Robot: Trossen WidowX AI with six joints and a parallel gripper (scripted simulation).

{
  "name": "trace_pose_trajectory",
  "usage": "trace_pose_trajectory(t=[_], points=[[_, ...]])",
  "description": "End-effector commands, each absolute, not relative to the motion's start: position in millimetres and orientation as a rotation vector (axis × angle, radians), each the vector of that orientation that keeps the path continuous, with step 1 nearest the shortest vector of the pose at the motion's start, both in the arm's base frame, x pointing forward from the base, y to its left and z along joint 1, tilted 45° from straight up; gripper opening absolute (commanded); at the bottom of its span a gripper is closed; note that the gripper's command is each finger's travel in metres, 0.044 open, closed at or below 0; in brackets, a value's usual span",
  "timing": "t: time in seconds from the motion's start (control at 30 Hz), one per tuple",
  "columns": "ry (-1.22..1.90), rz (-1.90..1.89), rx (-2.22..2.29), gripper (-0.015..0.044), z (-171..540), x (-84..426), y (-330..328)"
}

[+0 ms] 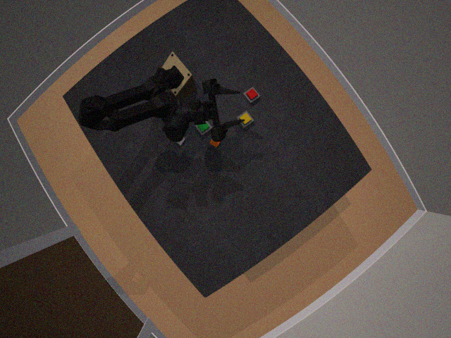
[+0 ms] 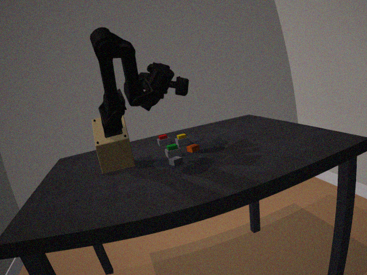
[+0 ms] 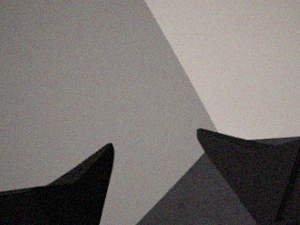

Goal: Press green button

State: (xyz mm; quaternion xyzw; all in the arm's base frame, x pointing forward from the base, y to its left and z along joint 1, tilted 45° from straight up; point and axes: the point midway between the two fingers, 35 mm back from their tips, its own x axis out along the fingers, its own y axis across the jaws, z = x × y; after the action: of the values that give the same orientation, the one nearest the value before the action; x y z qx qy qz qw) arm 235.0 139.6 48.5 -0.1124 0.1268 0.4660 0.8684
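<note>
The green button (image 1: 202, 127) (image 2: 171, 146) sits on a pale base on the dark table top (image 1: 276, 170) (image 2: 237, 165). My gripper (image 1: 239, 106) (image 2: 180, 85) (image 3: 156, 140) is open and empty. It hangs high above the table and points level, out over the buttons. In the top view its two fingers point toward the red and yellow buttons, and the arm covers part of the area beside the green button. The wrist view shows only the two fingertips against the walls.
A red button (image 1: 251, 94) (image 2: 162, 136) and a yellow button (image 1: 244, 117) (image 2: 181, 136) stand behind the green one. An orange block (image 1: 215, 143) (image 2: 192, 148) lies right of it. A small grey piece (image 1: 180, 141) (image 2: 175, 160) lies in front. The arm stands on a tan pedestal (image 2: 114, 153).
</note>
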Motion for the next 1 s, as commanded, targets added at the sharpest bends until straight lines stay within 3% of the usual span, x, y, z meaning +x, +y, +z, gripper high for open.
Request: trace_pose_trajectory(t=[0.0,0.2,0.47,0.77,0.97], points=[[0.284,0.967,-0.227,0.0400,46.5,236.2,139.2],[0.840,0.649,-0.055,0.0400,-16.0,251.0,120.1],[1.410,-0.018,-0.154,0.0400,-45.3,215.3,59.7],[1.465,-0.515,-0.476,0.0400,10.0,198.8,11.4],[1.467,-0.615,-0.605,0.0400,34.0,192.1,-0.7]])
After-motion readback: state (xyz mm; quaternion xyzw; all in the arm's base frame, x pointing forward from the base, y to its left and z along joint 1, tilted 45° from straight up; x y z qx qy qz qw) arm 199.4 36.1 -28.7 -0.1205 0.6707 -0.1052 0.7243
